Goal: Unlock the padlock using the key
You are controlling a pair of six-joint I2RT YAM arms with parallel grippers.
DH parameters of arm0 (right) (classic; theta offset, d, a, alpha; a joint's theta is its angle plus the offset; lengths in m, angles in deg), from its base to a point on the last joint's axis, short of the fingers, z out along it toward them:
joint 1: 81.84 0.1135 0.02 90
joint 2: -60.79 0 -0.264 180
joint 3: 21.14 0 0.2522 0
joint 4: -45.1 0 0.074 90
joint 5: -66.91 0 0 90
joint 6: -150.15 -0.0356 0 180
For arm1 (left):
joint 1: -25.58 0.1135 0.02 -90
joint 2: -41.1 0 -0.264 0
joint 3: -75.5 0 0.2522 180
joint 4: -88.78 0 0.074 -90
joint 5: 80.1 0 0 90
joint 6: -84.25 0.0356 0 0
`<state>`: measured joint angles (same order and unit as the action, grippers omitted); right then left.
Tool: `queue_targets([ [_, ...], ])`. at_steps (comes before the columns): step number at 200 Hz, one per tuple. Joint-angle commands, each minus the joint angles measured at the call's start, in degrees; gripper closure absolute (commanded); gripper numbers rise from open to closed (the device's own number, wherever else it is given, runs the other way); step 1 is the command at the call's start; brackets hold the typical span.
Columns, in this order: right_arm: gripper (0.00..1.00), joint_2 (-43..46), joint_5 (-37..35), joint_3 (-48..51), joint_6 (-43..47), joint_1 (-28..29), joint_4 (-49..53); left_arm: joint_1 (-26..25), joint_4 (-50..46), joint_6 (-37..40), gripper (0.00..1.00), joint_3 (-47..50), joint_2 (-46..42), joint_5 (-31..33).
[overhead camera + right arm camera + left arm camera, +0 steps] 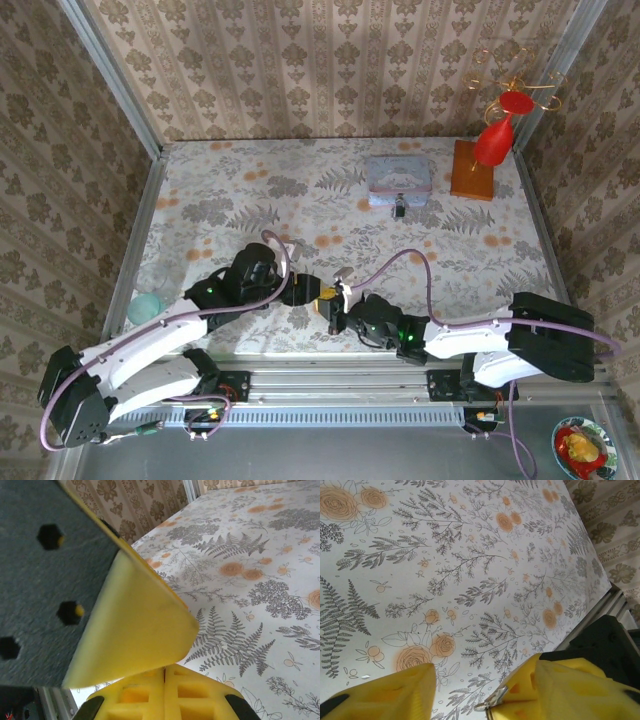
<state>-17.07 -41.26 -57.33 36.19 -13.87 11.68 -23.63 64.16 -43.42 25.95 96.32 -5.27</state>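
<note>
- Nearest the lens: left end effector (480, 680), yellow fingers (390, 695) part-way apart, bare table (470, 555) showing between them; we see nothing gripped.
- Small silvery metal piece (492, 703), at the inner edge of the yellow pad on the right of the left wrist view; we cannot tell whether it is the key. Risk: if it is, a pinch on its edge could flick it onto the table.
- Right end effector (332, 298), shut, tip to tip with the left one; whether it holds anything we cannot tell. Risk: letting go before the other grips.
- Padlock (399, 208), well apart from both, just in front of the pale tin (398, 178). Risk: loose and tiny, it would likely skid or tip under a key's push unless braced.
</note>
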Motion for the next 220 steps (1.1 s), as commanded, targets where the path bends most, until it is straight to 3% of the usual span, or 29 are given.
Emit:
queue_targets([
  [1,1.00,-0.7,-0.4,-1.9,-0.5,0.6,-2.7,-0.6,1.0,-0.5,0.51,-1.6,0.4,0.6],
  [56,1.00,-1.0,-1.4,-2.2,-1.3,0.8,-3.2,-0.9,2.3,-1.0,0.67,-1.6,1.9,-0.4],
  [112,1.00,0.0,-6.8,-2.3,-4.4,0.7,0.2,-1.1,3.7,-1.7,0.96,-2.3,3.7,-0.6],
  [150,1.00,3.3,-7.3,-2.9,-7.4,0.4,5.0,-1.2,7.0,-5.4,1.00,-0.8,1.7,3.6],
  [162,0.92,5.3,-6.2,-2.2,-9.8,-0.7,7.0,-1.1,9.0,-6.9,1.00,0.4,0.1,5.5],
  [180,0.70,9.3,-0.4,1.0,-17.6,-5.2,7.6,-1.0,12.3,-9.5,1.00,2.6,-2.2,8.2],
  [198,0.65,13.3,8.4,3.9,-24.6,-11.4,6.4,-0.9,15.5,-11.8,1.00,4.4,-3.9,9.7],
  [209,0.63,16.0,10.2,5.1,-26.1,-12.6,5.9,-0.8,16.9,-13.2,1.00,5.1,-4.5,10.1],
  [220,0.54,18.9,10.6,5.5,-26.3,-12.6,6.2,-0.6,18.1,-14.8,1.00,5.5,-4.8,10.3],
])
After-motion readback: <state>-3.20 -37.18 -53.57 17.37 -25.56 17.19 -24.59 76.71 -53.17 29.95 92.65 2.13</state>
